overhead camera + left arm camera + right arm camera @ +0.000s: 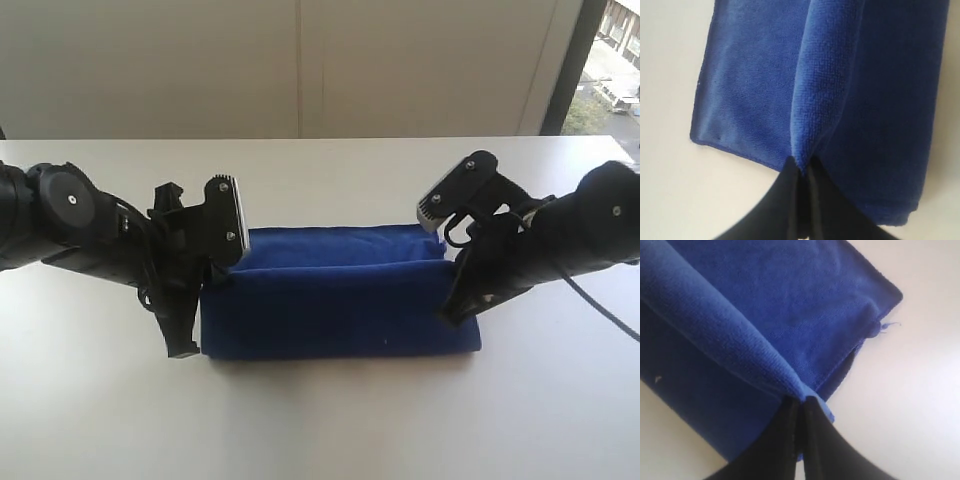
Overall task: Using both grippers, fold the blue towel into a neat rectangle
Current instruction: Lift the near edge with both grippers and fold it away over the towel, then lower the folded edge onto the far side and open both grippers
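Your blue towel point(340, 300) lies in the middle of the white table point(320, 430). In the exterior view its long side runs from 9 o'clock to 3 o'clock.

Your left claw point(183, 348) is at the towel's 9 o'clock end, with its black fingers pointing down toward the table. The left wrist view shows the left claw point(801, 170) closed tight. Its two tips are pressed together on a pinched ridge of the blue towel point(765, 90), and no gap shows between them.

Your right claw point(456, 314) is at the 3 o'clock end, and its arm comes in from the 3 o'clock side. The right wrist view shows the right claw point(800, 402) clamped the same way, with its tips meeting on a ridge of the blue towel point(790, 305).

In the exterior view the cloth forms a raised fold between the two claws. A paler band lies flat on the 12 o'clock side. A darker face drops toward 6 o'clock and reaches the table.

A loose thread point(888, 325) sticks out by the towel corner nearest the right claw. Beyond the table, at 12 o'clock, there is a pale wall point(300, 60). A window point(612, 60) shows at about 2 o'clock.
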Robot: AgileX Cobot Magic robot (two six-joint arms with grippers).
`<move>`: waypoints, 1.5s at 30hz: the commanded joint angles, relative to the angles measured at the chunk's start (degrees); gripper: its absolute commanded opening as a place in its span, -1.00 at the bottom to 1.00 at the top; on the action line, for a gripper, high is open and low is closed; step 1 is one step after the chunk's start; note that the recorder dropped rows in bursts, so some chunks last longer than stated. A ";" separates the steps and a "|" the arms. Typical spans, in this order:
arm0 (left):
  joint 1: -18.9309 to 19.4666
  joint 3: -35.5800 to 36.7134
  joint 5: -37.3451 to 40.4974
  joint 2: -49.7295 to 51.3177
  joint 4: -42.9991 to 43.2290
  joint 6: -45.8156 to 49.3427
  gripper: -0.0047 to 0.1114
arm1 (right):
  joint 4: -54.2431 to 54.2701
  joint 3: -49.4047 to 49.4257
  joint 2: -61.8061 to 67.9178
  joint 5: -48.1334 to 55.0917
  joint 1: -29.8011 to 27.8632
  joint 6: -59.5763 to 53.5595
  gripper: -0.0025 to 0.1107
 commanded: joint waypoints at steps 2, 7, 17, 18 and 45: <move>-0.04 0.48 -4.18 1.31 -0.72 -0.53 -0.92 | -0.58 -0.27 2.50 -6.74 -0.08 1.46 -0.96; -0.04 0.48 -10.07 2.05 -0.72 -0.53 -0.92 | -0.58 -0.27 4.70 -9.97 -0.08 1.46 -0.96; -0.04 0.48 -17.25 4.40 1.40 -0.53 -0.92 | -0.58 -0.27 5.08 -15.47 -0.08 1.46 -0.96; -0.04 0.48 -18.32 4.52 2.19 -0.53 -0.92 | -0.58 -0.27 5.08 -15.86 -0.08 1.46 -0.96; -0.04 -11.77 -27.77 19.92 9.83 -7.79 -0.92 | 1.96 -12.25 17.57 -16.10 -2.36 1.46 -0.96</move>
